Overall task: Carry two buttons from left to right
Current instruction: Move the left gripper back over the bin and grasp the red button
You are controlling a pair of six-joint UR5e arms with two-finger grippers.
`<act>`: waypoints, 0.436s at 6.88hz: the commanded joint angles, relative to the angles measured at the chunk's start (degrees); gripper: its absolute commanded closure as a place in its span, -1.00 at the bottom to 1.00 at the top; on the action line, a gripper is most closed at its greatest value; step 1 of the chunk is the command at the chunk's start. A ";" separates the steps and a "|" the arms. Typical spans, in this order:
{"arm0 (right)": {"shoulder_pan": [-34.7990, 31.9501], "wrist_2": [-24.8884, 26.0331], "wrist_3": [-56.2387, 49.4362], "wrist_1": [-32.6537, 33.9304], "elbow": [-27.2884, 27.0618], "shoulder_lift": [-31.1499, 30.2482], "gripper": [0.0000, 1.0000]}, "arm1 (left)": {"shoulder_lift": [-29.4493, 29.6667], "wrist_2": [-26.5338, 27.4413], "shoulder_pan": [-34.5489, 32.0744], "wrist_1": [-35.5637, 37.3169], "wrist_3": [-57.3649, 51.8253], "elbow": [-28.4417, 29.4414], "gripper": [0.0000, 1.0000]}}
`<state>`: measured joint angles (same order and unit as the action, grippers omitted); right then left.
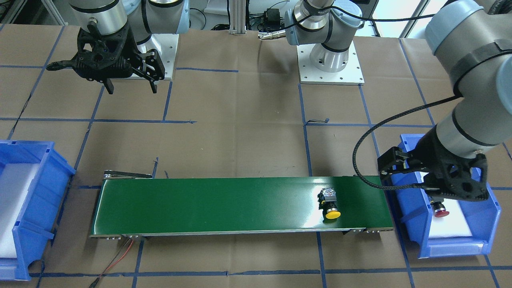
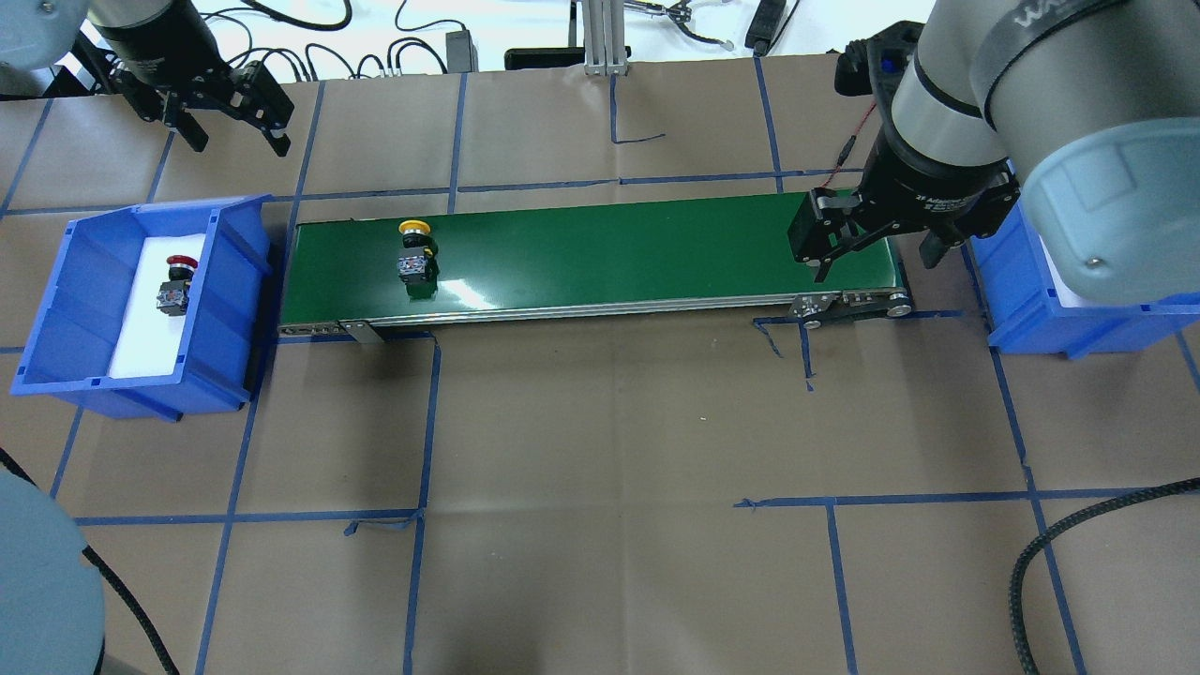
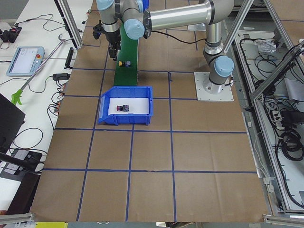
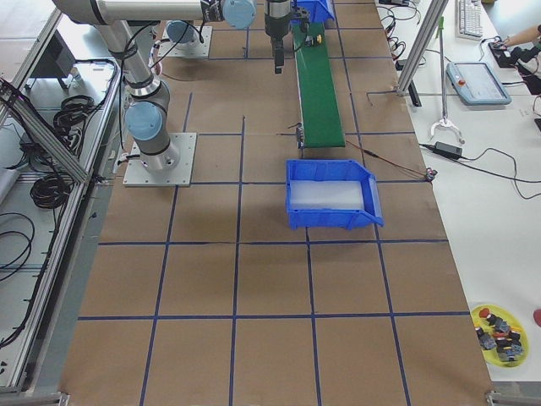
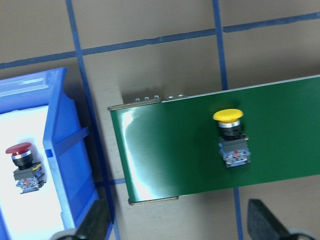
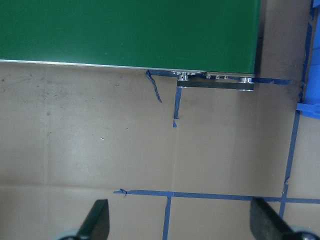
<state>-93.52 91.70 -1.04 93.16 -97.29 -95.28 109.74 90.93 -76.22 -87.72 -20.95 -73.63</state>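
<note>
The yellow-capped button lies on its side on the green conveyor belt near its left end; it also shows in the left wrist view and the front view. The red-capped button lies on the white pad in the left blue bin, also in the left wrist view. My left gripper is open and empty, high above the bin and that belt end. My right gripper is open and empty, above the bare table beside the belt's right end.
A second blue bin with a white pad stands past the belt's right end, partly hidden by my right arm. Brown paper with blue tape lines covers the table. A red wire runs from the belt's right end.
</note>
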 commanded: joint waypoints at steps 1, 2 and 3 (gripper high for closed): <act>0.00 -0.11 -0.02 0.00 0.00 0.00 -1.00 | 0.21 0.04 7.37 0.01 -7.58 -0.11 -0.99; 0.00 -0.11 0.07 0.09 0.00 0.00 -1.00 | 0.30 0.04 11.49 0.01 -10.22 -0.20 -0.99; 0.00 -0.11 0.07 0.09 0.00 0.00 -1.00 | 0.47 -0.48 15.18 0.18 -14.25 -1.16 -0.99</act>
<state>-93.52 91.59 -0.99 93.22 -97.30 -95.27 110.04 90.83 -65.47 -87.67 -30.94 -74.03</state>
